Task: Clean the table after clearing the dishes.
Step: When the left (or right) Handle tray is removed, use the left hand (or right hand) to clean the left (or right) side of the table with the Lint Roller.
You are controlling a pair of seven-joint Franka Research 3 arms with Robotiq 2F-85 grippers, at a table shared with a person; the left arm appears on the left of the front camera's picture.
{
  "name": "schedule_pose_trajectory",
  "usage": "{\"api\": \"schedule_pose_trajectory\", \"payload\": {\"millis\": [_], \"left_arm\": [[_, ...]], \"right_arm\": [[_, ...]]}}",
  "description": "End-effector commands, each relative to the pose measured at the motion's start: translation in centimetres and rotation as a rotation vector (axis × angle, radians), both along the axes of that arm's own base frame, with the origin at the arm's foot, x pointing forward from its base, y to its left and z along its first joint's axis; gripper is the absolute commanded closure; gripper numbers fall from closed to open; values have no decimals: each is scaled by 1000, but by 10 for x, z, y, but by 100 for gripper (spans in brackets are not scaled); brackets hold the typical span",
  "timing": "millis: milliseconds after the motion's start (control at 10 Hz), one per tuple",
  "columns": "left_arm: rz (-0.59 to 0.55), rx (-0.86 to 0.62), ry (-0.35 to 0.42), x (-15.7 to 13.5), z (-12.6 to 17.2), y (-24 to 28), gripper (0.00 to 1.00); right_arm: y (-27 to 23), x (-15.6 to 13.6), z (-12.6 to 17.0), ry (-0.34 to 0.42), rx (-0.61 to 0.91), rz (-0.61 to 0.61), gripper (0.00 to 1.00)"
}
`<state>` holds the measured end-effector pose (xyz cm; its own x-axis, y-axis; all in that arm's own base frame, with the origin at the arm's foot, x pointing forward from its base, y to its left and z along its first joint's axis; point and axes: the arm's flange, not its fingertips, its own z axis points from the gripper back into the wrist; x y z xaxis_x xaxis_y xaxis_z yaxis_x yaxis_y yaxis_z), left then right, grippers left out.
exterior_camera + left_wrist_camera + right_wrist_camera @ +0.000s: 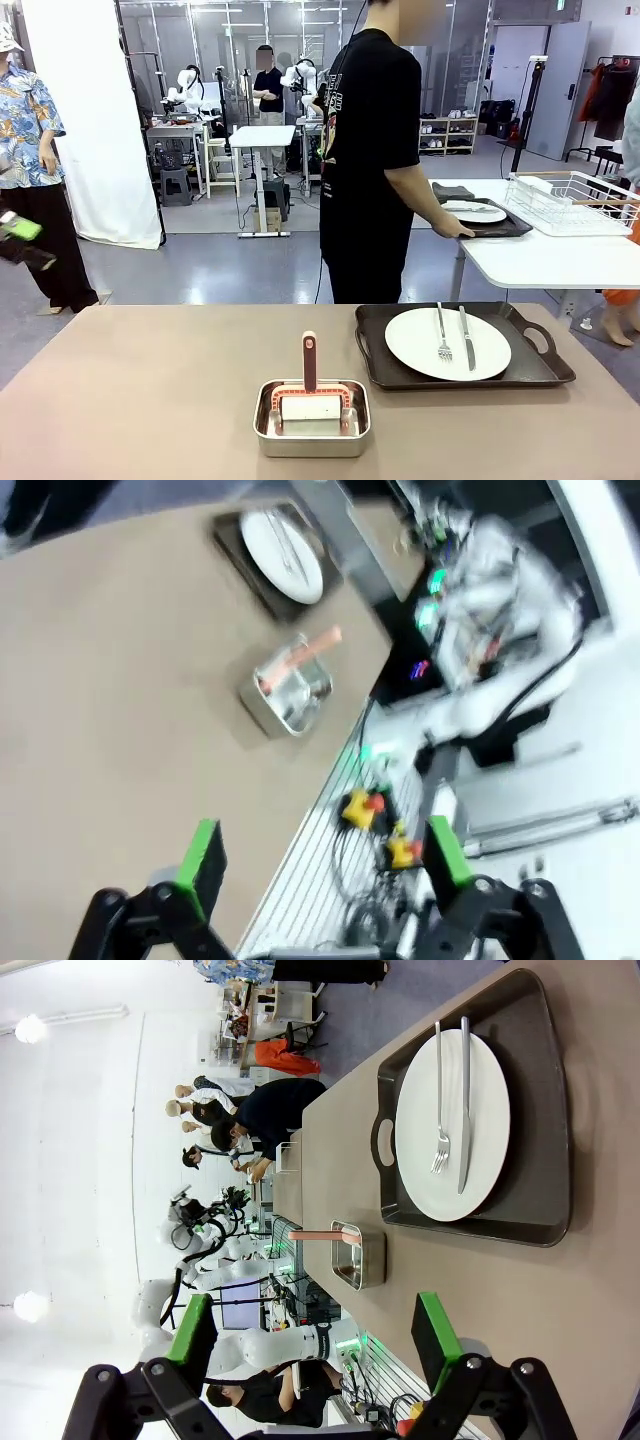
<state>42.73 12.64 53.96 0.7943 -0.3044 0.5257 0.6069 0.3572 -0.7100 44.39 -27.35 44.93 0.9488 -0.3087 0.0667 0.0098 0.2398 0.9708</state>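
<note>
My right claw point(312, 1332) stands wide open and empty. The plate point(490, 1110) on its dark tray point(540, 1215) lies ahead and right of its fingers, on the table point(600, 1310). My left claw point(322, 858), equally wide and empty, has the steel pan point(290, 695) ahead, with the plate beyond.

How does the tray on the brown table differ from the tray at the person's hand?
The near tray lies untouched on the tan table; the far tray sits on the white table, the person's hand at its edge. Both are dark, each carrying a white plate.
</note>
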Motion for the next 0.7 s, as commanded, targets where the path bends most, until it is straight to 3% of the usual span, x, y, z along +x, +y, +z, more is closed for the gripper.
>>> {"api": "schedule_pose_trajectory", "payload": {"millis": [0,300,400,600], "left_arm": [[-191,180,-186,8,14,-65,0],[-404,363,-336,-10,23,-177,0],[-422,451,-442,-18,17,-205,0],[-532,518,-515,-33,-3,-252,0]], "right_arm": [[1,-1,3,-6,-2,-1,0],[1,-1,3,-6,-2,-1,0],[1,-1,3,-6,-2,-1,0],[1,-1,3,-6,-2,-1,0]]}}
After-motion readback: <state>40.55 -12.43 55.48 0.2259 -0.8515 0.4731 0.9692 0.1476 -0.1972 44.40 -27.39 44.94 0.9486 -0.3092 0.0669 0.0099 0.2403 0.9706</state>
